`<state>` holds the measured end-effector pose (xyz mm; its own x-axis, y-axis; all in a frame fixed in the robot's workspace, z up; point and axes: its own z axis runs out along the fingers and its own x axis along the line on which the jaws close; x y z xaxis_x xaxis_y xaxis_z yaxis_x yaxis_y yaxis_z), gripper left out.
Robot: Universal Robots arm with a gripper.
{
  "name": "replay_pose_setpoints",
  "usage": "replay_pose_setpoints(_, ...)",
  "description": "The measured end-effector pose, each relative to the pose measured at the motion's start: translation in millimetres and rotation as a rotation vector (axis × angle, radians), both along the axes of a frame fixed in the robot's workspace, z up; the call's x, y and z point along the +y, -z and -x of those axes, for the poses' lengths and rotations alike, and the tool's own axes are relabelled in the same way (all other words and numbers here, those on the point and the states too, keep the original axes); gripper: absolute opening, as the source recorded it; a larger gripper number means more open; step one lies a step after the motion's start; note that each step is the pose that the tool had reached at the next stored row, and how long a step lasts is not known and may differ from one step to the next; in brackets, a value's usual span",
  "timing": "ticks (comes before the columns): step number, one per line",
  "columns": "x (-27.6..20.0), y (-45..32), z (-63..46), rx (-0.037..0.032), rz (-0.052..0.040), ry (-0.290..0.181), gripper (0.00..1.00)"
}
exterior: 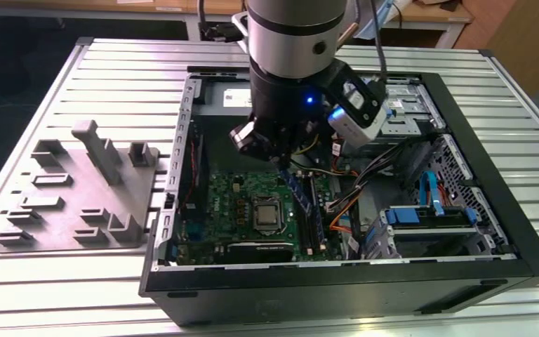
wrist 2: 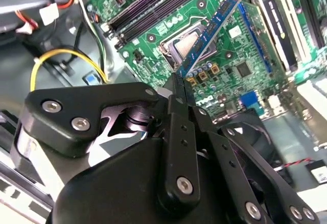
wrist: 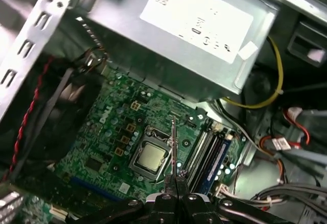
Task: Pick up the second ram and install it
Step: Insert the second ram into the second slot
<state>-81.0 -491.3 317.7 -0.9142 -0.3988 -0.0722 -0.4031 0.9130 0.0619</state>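
Observation:
My gripper (exterior: 283, 163) hangs inside the open computer case (exterior: 344, 281), above the green motherboard (exterior: 236, 203). It is shut on the second ram (wrist 2: 214, 30), a thin blue-green strip held by one end. The strip (exterior: 295, 188) slants down towards the board beside the processor socket (exterior: 267, 215). In the first wrist view the ram (wrist: 174, 147) appears edge-on, rising from my gripper (wrist: 176, 193) just beside the long memory slots (wrist: 202, 155). In the second wrist view my gripper (wrist 2: 181, 83) pinches the strip's near end.
A blue module (wrist: 217, 157) sits in one outer slot. The metal power supply box (wrist: 179, 35) and yellow, orange and grey cables (exterior: 344, 203) crowd the slots. A drive cage (exterior: 429, 221) fills the case's right. The grey moulded tray (exterior: 73, 193) lies on the slatted table at the left.

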Motion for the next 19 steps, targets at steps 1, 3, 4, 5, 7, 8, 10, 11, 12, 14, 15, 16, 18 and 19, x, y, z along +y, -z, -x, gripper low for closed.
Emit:
replay_pose_setpoints(1, 0.0, 0.0, 0.0, 0.0, 0.0, 0.018, 0.08)
replay_pose_setpoints(3, 0.0, 0.1, 0.0, 0.0, -0.0001, 0.054, 0.08)
replay_pose_setpoints(4, 0.0, 0.1, 0.0, 0.0, 0.0, 0.072, 0.08)
replay_pose_setpoints(5, 0.0, 0.2, 0.0, 0.0, 0.0, 0.09, 0.08)
replay_pose_setpoints(7, 0.0, 0.3, 0.0, 0.0, -0.0001, 0.127, 0.08)
replay_pose_setpoints(8, 0.0, 0.3, 0.0, 0.0, 0.0, 0.145, 0.08)
replay_pose_setpoints(10, 0.0, 0.4, 0.0, 0.0, -0.0001, 0.181, 0.08)
replay_pose_setpoints(11, 0.0, 0.4, 0.0, 0.0, -0.0001, 0.199, 0.08)
replay_pose_setpoints(12, 0.0, 0.4, 0.0, 0.0, 0.0, 0.217, 0.08)
replay_pose_setpoints(14, 0.0, 0.5, 0.0, 0.0, -0.0001, 0.254, 0.08)
replay_pose_setpoints(15, 0.0, 0.6, 0.0, 0.0, 0.0, 0.273, 0.08)
replay_pose_setpoints(16, 0.0, 0.6, 0.0, 0.0, 0.0, 0.29, 0.08)
replay_pose_setpoints(18, 0.0, 0.9, 0.0, 0.0, -0.0001, 0.327, 0.08)
replay_pose_setpoints(19, 0.0, 0.9, 0.0, 0.0, 0.0, 0.343, 0.08)
